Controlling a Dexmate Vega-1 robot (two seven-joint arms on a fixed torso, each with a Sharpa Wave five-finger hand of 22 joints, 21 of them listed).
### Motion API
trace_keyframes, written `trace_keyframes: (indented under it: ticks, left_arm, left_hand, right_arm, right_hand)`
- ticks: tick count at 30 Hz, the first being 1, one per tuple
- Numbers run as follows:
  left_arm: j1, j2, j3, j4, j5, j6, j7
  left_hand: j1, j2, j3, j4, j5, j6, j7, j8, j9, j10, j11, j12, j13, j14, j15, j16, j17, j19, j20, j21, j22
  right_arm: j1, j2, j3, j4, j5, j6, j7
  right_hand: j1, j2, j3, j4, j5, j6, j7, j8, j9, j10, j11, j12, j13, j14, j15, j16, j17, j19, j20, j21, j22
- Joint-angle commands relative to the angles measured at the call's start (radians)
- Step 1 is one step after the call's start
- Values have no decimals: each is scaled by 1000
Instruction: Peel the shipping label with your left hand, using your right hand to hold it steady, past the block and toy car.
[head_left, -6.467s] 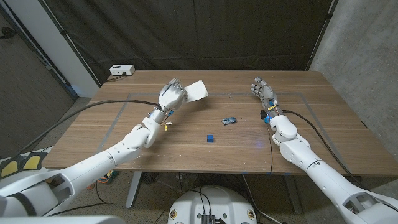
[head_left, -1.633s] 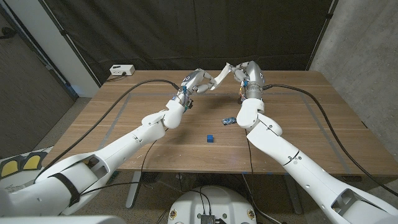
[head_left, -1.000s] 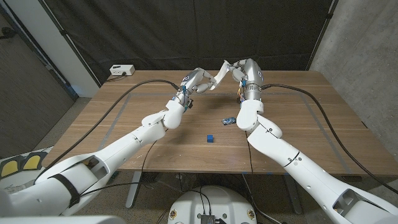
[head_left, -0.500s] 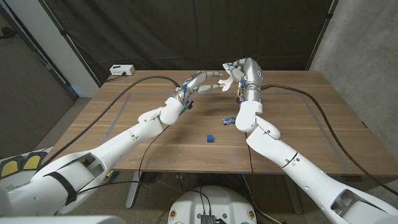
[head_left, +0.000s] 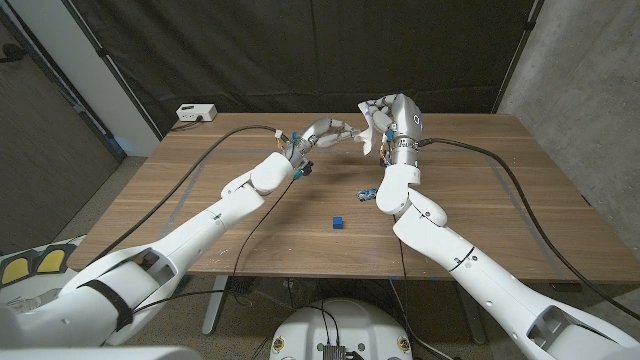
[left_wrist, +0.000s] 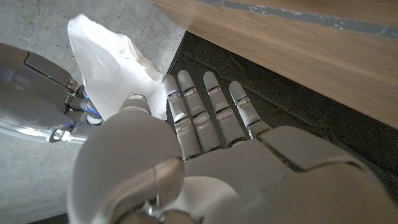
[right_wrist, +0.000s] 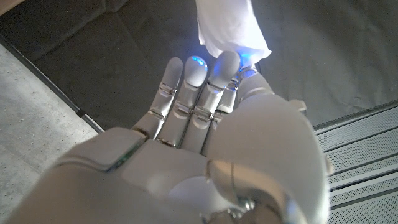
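Observation:
My right hand (head_left: 388, 112) is raised above the far middle of the table and grips the white shipping label (head_left: 371, 130) at its fingertips. The right wrist view shows the label (right_wrist: 229, 23) sticking out past those fingers (right_wrist: 211, 81). My left hand (head_left: 328, 131) reaches toward it with its fingers stretched out straight. In the left wrist view its thumb (left_wrist: 134, 106) sits at the crumpled label's (left_wrist: 109, 65) lower edge, and no firm pinch shows. The small blue block (head_left: 339, 221) and the toy car (head_left: 368, 193) lie on the table nearer to me, below both hands.
The wooden table (head_left: 200, 230) carries a taped rectangle outline. A white box (head_left: 196, 113) stands at the far left corner. Black cables run along both arms. A dark curtain hangs behind the table.
Half a second ago the left fingers were spread near the label; now they lie straighter and the hand has shifted slightly right. Earlier both hands pinched the label together. The right hand has stayed in place since then.

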Motion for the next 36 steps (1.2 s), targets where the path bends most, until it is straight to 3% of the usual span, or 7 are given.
trace_keyframes:
  ticks: [1,18,21,25,29,32,36]
  left_arm:
    - [27,-74,-77,69,-488,-16,-294]
    - [117,-77,-137,-35,-501,-47,-164]
    - [118,-59,-133,-47,-478,-54,-162]
    - [127,-47,-132,-69,-437,-71,-128]
    - [140,-28,-132,-112,-393,-50,-73]
    - [165,-39,-139,-140,-289,-65,63]
    - [209,-86,-162,-171,-106,-79,328]
  left_hand:
    - [4,0,4,-1,-10,-11,14,-8,2,-19,5,5,7,-15,-82,-9,8,-18,12,17,12]
    - [-35,-33,-28,3,-12,-126,-22,-42,36,-189,-1,0,65,-144,-50,-52,68,-119,49,99,84]
    - [-96,-110,-99,11,18,-408,-23,-115,70,-386,42,-23,120,-274,-9,-62,110,-223,62,137,138]
    - [-140,-136,-166,30,63,-697,64,-146,106,-625,105,-52,167,-484,76,-72,148,-356,74,176,203]
    - [-147,-133,-182,37,75,-766,77,-139,112,-702,122,-60,178,-544,103,-70,157,-401,87,185,220]
    - [-101,-102,-172,22,91,-691,23,-101,115,-724,79,-45,187,-573,76,-62,166,-413,95,204,236]
    - [-63,-47,-163,14,96,-686,8,-93,126,-865,28,-54,219,-728,74,-62,202,-595,107,211,301]
  right_arm:
    - [1,13,1,18,-12,-8,-5]
    - [4,18,4,47,-3,6,-19]
    - [6,18,3,48,-1,9,-17]
    - [8,18,1,50,-2,10,-16]
    - [9,19,0,50,-4,10,-18]
    - [8,21,2,48,-4,12,-20]
    - [5,17,2,44,-3,11,-16]
  right_hand:
    - [-5,-11,16,-6,8,18,9,5,6,6,-10,8,3,10,-58,7,15,-6,-5,12,1]
    - [-19,-21,33,-3,21,19,9,11,20,4,-14,13,9,13,-58,-1,64,-16,-6,39,-8]
    - [-21,-23,37,-3,24,18,10,12,23,4,-15,13,11,14,-58,-3,74,-18,-6,44,-10]
    - [-23,-25,40,-4,26,18,9,12,26,4,-15,13,10,15,-58,-5,83,-20,-6,48,-13]
    - [-25,-27,44,-3,28,18,10,13,28,3,-14,14,12,15,-58,-7,92,-22,-6,52,-16]
    - [-26,-29,48,-4,30,20,10,15,30,3,-14,13,10,15,-58,-10,98,-23,-6,56,-18]
    - [-28,-30,52,-4,32,19,9,15,33,3,-14,14,11,17,-58,-12,108,-24,-7,60,-22]
